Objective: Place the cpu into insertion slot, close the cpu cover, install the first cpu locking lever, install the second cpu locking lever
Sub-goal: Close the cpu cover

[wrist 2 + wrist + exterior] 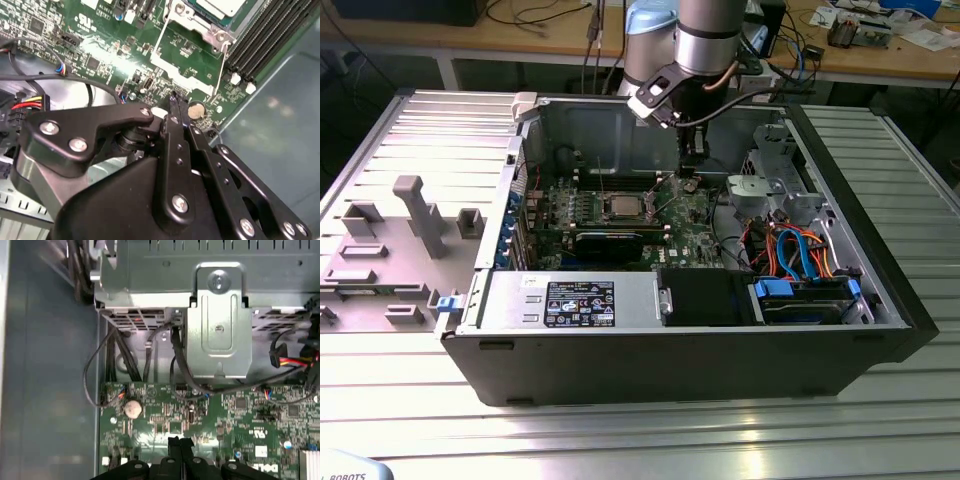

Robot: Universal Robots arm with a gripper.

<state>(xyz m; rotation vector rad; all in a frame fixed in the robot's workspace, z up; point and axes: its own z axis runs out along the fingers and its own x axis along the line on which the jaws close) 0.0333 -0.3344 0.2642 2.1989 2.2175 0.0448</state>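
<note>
Gripper [175, 102], fingers pressed together, hangs near the motherboard [100, 45] edge inside the open case [670, 360] on the ribbed metal table [620, 430].

This is a robotics lab or electronics workshop: an opened black desktop computer case [670, 365] sits on a ribbed aluminium tabletop [620, 440], with cable-strewn wooden workbenches [910, 62] behind.

cpu [623, 207]: silver-grey square, lying flat in its socket just left of the exterior view's centre | cpu cover [186, 19]: silvery frame I'm seeing lying around it | locking levers [223, 65]: thin wire rods sticking out past that frame
</note>
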